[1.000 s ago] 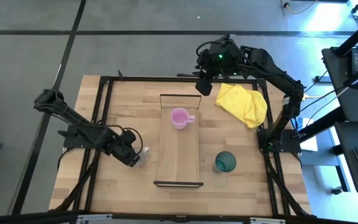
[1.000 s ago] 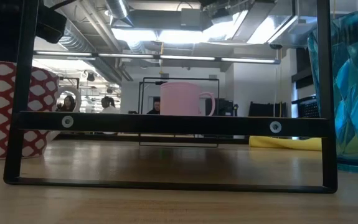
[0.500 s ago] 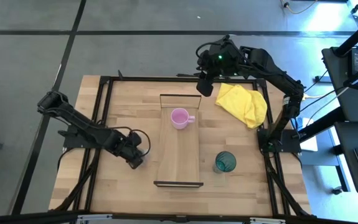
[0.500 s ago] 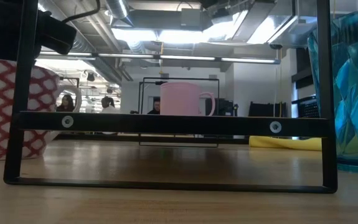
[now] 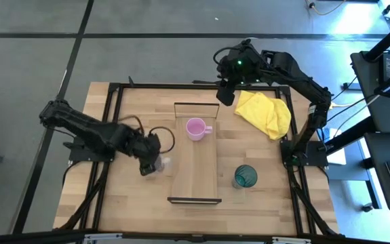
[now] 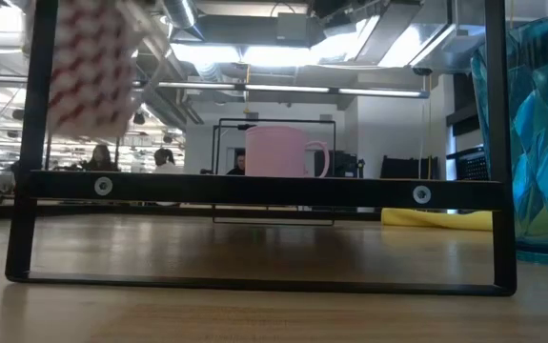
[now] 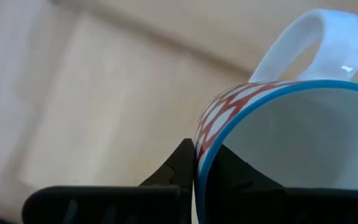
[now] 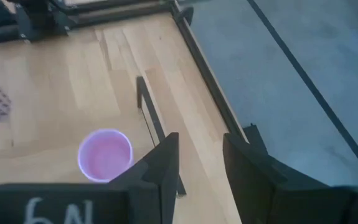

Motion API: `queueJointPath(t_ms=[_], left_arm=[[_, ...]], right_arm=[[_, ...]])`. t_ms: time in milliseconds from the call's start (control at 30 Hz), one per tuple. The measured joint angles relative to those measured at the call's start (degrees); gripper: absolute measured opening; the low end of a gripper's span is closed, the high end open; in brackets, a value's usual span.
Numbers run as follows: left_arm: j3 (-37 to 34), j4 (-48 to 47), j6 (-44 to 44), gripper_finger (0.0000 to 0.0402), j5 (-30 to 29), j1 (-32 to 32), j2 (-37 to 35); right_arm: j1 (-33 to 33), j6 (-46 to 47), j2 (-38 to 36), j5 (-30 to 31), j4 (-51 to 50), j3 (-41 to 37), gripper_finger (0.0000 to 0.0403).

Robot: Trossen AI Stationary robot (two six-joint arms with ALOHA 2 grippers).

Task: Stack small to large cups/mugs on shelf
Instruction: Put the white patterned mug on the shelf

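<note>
My left gripper [image 5: 152, 161] is shut on a white mug with a red pattern, a blue rim and a white handle [image 7: 272, 118], just left of the shelf. The low view shows the mug [image 6: 88, 67] well above the table. A pink mug [image 5: 196, 128] stands on the far part of the light-wood shelf [image 5: 195, 169]. A teal cup [image 5: 245, 177] stands on the table right of the shelf. My right gripper [image 5: 225, 91] is open and empty, high over the table's far edge; its wrist view looks down on the pink mug [image 8: 105, 154]. My left gripper holds the patterned mug by its wall at the rim [image 7: 198, 146], on the side away from the handle. One finger [image 7: 180, 165] is outside and one [image 7: 225, 171] inside. The mug is lifted clear of the table.
A crumpled yellow cloth [image 5: 266, 112] lies at the table's far right. The shelf has dark metal end frames, one at its near end [image 5: 195, 200] and one at its far end [image 5: 196, 104]. Bare board lies between the pink mug and the near frame.
My left gripper has lifted the patterned mug from the table and carried it up and a little toward the shelf; half a second ago the mug still stood on the table. My right arm has moved slightly.
</note>
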Motion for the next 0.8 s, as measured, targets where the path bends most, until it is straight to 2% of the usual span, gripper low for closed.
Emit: queueJointPath(t_ms=[133,233,400,567,800], left_arm=[[6.1,-0.9,14.0,0.0017,-0.8,4.7,0.1],[7.8,0.1,22.9,0.0017,-0.6,9.8,0.0],[7.9,6.5,35.5,0.0017,5.6,18.4,2.0],[11.8,7.9,43.3,0.0017,10.5,23.3,9.4],[27.5,1.2,50.6,0.0017,11.7,25.4,22.2]], right_arm=[[-2.6,1.7,-0.6,0.0,-2.1,0.0,0.0126],[-4.9,3.3,-1.5,-0.6,-2.7,0.0,0.0126],[-8.1,5.8,-2.9,-1.9,-2.3,0.0,0.0126],[-10.2,7.7,-4.0,-2.1,-2.5,0.0,0.0126],[-12.1,9.0,-4.3,-2.5,-5.0,0.0,0.0126]])
